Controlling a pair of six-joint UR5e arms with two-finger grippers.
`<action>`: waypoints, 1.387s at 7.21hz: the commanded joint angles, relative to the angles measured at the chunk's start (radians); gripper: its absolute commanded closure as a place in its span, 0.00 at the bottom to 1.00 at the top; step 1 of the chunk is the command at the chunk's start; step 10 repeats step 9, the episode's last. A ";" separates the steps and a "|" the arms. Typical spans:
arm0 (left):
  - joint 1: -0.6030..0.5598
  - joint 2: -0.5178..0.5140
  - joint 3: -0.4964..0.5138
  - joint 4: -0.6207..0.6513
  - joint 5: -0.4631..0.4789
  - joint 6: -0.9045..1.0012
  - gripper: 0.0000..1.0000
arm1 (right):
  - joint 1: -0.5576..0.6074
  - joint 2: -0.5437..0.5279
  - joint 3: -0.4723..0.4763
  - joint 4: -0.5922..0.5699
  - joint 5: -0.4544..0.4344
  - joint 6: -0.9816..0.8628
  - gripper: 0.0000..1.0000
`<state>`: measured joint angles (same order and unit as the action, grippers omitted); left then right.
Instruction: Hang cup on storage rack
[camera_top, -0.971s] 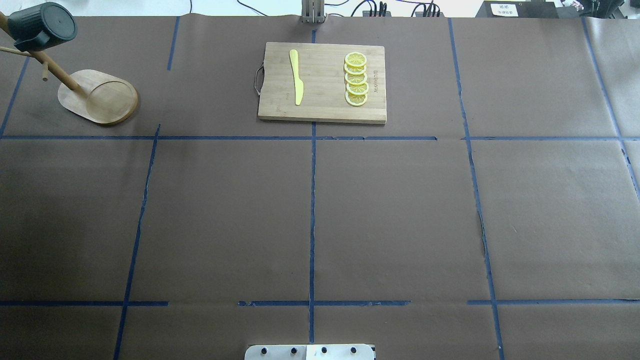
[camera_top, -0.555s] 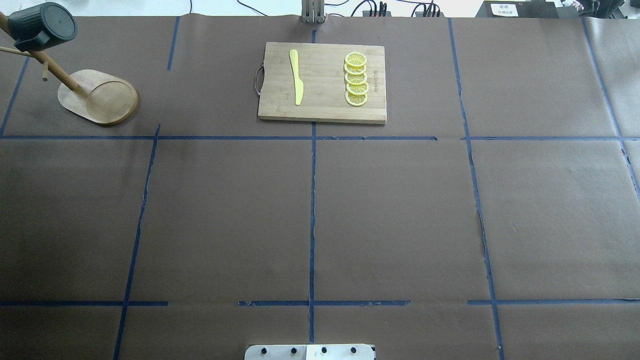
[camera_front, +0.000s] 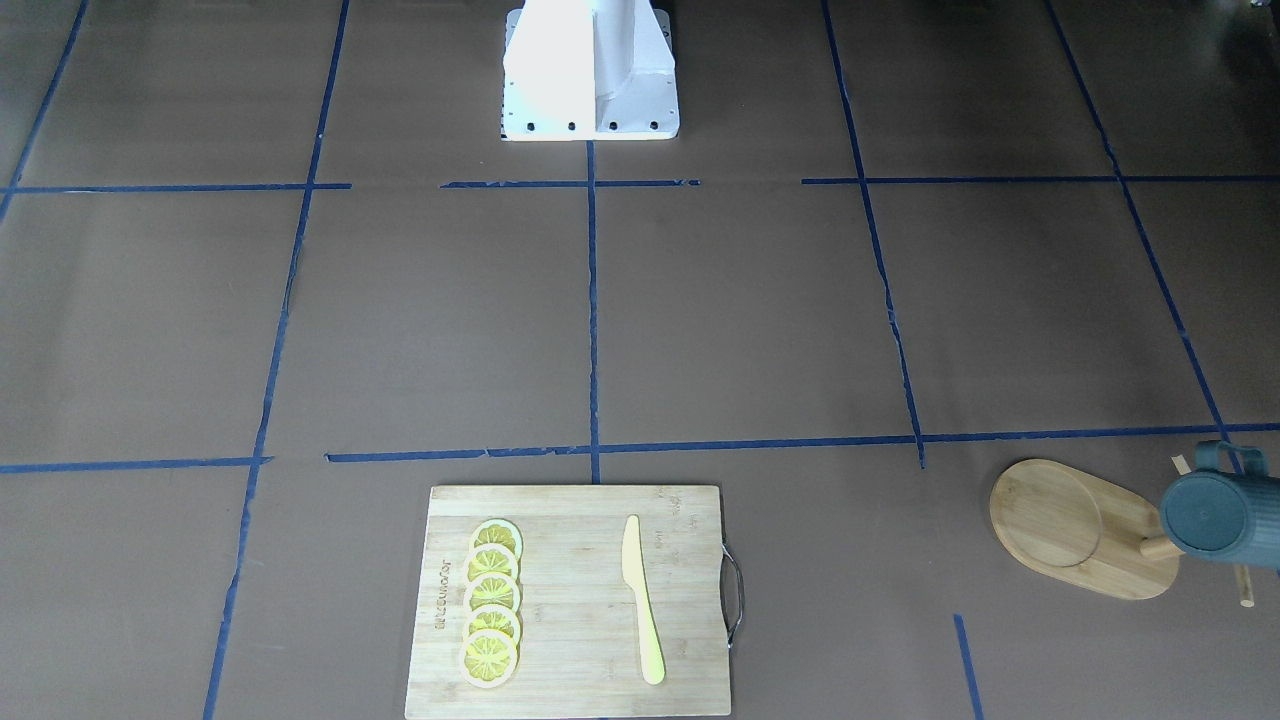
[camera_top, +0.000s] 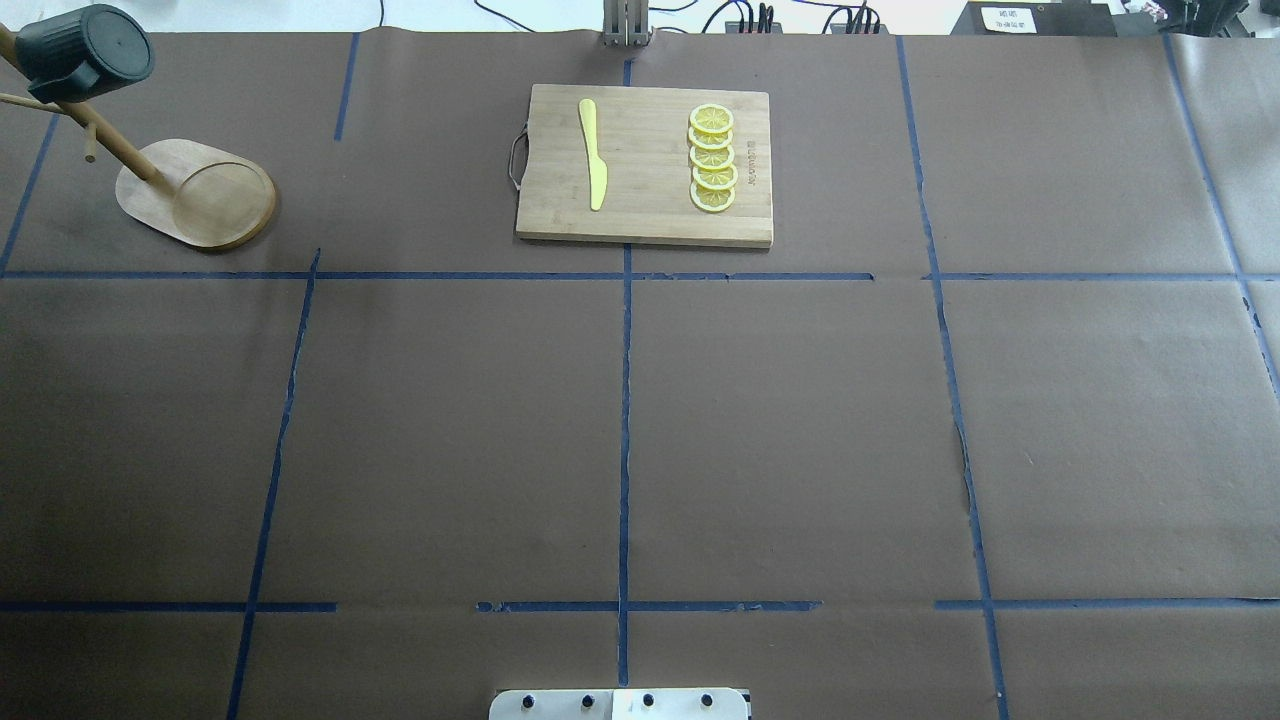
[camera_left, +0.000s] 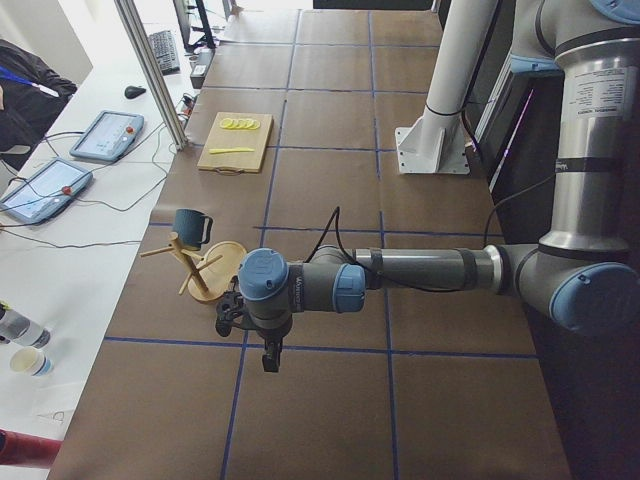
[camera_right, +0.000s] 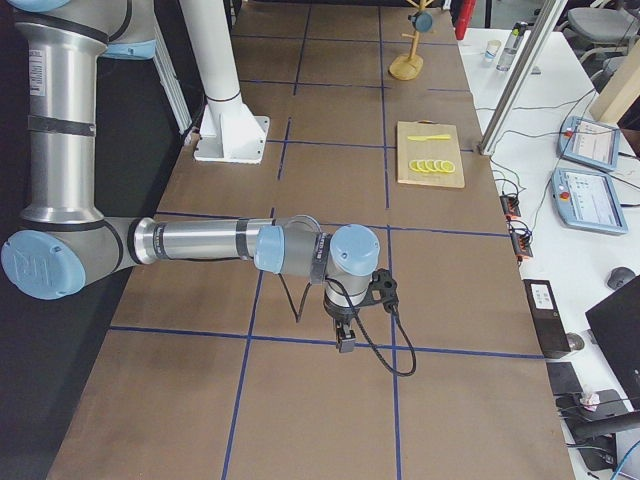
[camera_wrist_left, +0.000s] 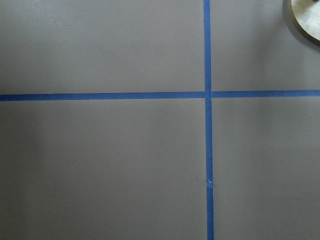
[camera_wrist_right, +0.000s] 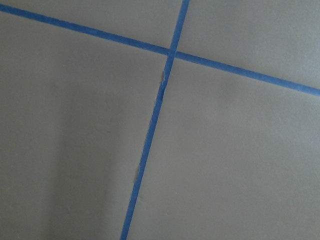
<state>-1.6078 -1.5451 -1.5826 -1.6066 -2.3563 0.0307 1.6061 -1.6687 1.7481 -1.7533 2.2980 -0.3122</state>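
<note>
Lab w/ teach pendants (camera_left: 105, 135) (taped table (camera_top: 800, 420)).

— What's the storage rack (camera_top: 195, 195) made of?
— Light bamboo, smooth, faintly satin. The cup (camera_top: 85, 50) on it looks matt and ribbed.
— And right of the rack?
— A cutting board (camera_top: 645, 165) of grained bamboo; the table (camera_top: 800, 420) wears matt brown paper.

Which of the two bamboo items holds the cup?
The oval-based storage rack; the cup hangs from it. The rectangular cutting board bears lemon slices and a knife.
</note>
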 joint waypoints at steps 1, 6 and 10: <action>0.000 0.000 0.001 0.000 0.000 0.003 0.00 | 0.000 -0.016 0.004 0.000 0.003 0.022 0.00; 0.000 0.022 0.004 -0.001 -0.001 0.003 0.00 | -0.006 -0.016 0.005 0.002 0.003 0.021 0.00; 0.002 0.023 0.003 -0.001 0.000 0.003 0.00 | -0.009 -0.016 0.007 0.002 0.003 0.022 0.00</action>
